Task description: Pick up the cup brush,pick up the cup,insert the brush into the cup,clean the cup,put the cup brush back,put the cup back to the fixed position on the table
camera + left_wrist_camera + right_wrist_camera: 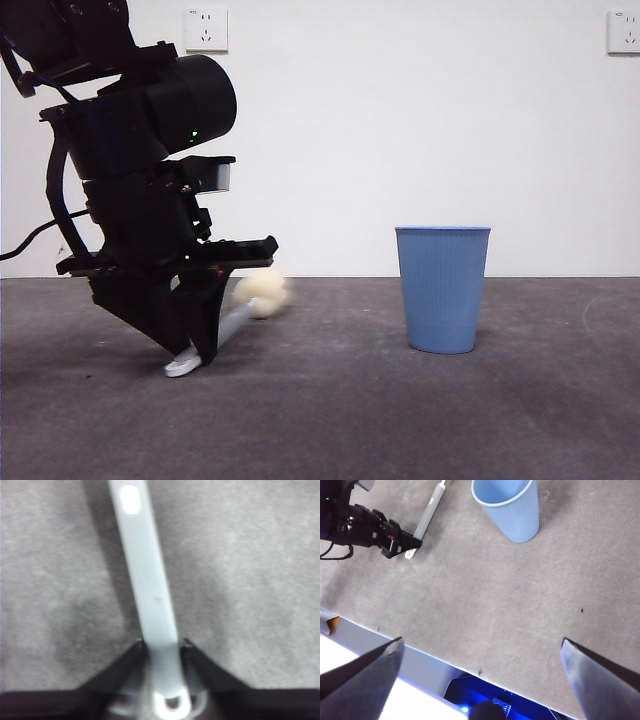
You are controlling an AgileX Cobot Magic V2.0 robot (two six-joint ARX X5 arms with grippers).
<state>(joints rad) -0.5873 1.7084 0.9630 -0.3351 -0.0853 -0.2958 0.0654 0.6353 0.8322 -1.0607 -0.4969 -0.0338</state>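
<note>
The cup brush [238,320] lies tilted at the left of the table [330,400]. Its white tip is low by the surface and its cream sponge head [262,293] is raised and blurred. My left gripper [200,352] is shut on the grey handle [150,580] near the tip end, a jaw on each side. The blue ribbed cup [442,288] stands upright and apart, to the right of the brush. My right gripper [480,650] is open and empty, high above the table's near edge. From there I see the cup [509,507], the brush [427,515] and the left gripper [402,542].
A white wall with two sockets [206,29] [623,31] stands behind the table. The table's near edge [420,655] shows in the right wrist view, with a blue-lit device below it. Bare grey surface lies between brush and cup.
</note>
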